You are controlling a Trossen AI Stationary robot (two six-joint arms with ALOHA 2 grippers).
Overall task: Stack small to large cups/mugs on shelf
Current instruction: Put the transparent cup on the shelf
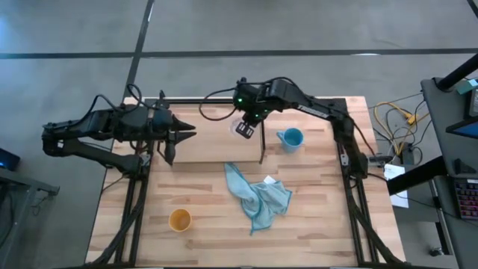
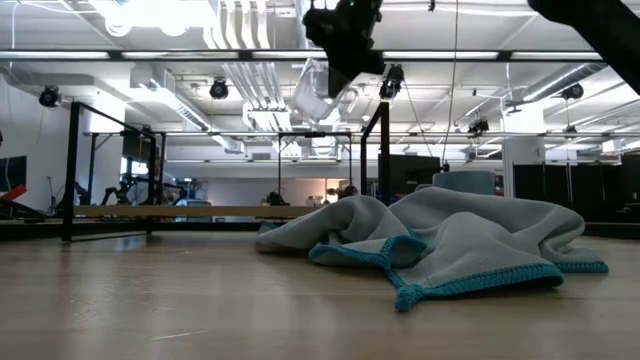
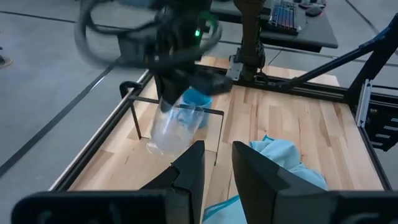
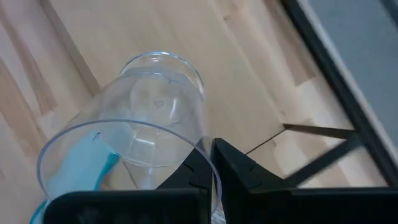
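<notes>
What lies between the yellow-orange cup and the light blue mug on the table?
In the high view, a crumpled light blue cloth lies between the yellow-orange cup and the light blue mug with a handle; the rest is bare wooden tabletop.

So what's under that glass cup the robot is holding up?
The right pincer holds the glass cup tilted in the air. Beneath it lies only the bare wood shelf. Nothing sits inside the cup; the blue seen through it is something behind.
</notes>
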